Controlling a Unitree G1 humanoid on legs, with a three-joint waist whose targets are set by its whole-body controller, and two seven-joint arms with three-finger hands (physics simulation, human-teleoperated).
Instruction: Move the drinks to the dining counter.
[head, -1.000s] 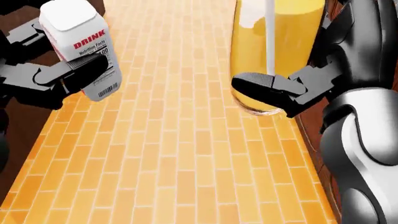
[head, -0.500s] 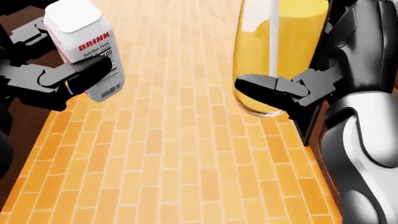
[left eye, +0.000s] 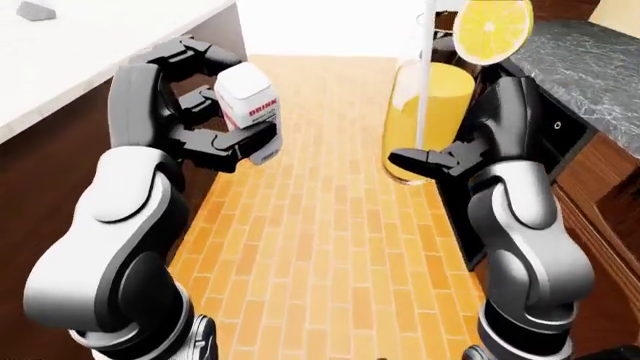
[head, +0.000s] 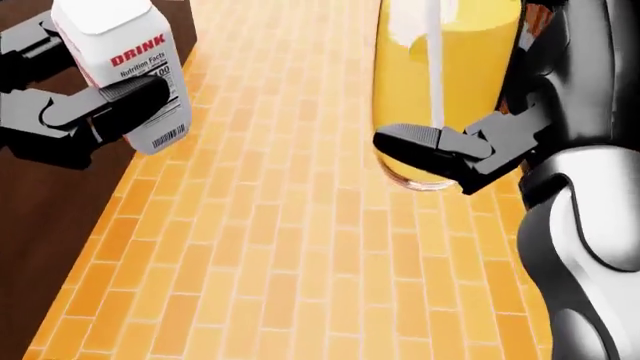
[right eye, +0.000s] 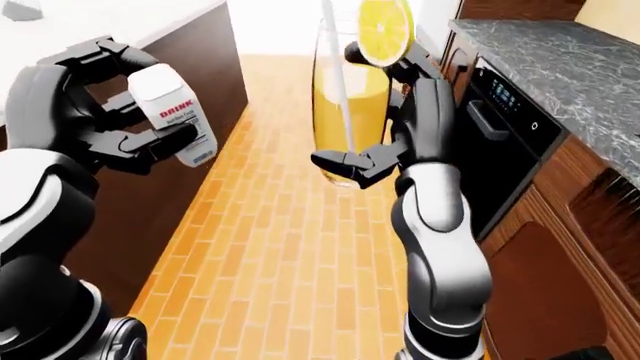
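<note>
Left-eye view: the left robot hand (left eye: 215, 112) is clamped round a white drink carton (left eye: 249, 111), held upright at chest height. The right robot hand (left eye: 440, 156) is closed on a tall glass of orange juice (left eye: 420, 124), also upright, with a straw and a lemon slice (left eye: 491, 28) on its rim. A white-topped bench (left eye: 100, 45) lies to the left, nearer the left arm.

Head view: both drinks hang above an orange brick floor (head: 290, 247), well apart, carton at left, glass at right.

Right-eye view: a dark oven (right eye: 495, 135) under a grey stone bench (right eye: 560, 60) stands to the right. Count: one carton, one glass, two drinks, both in hand, neither yet set down.
</note>
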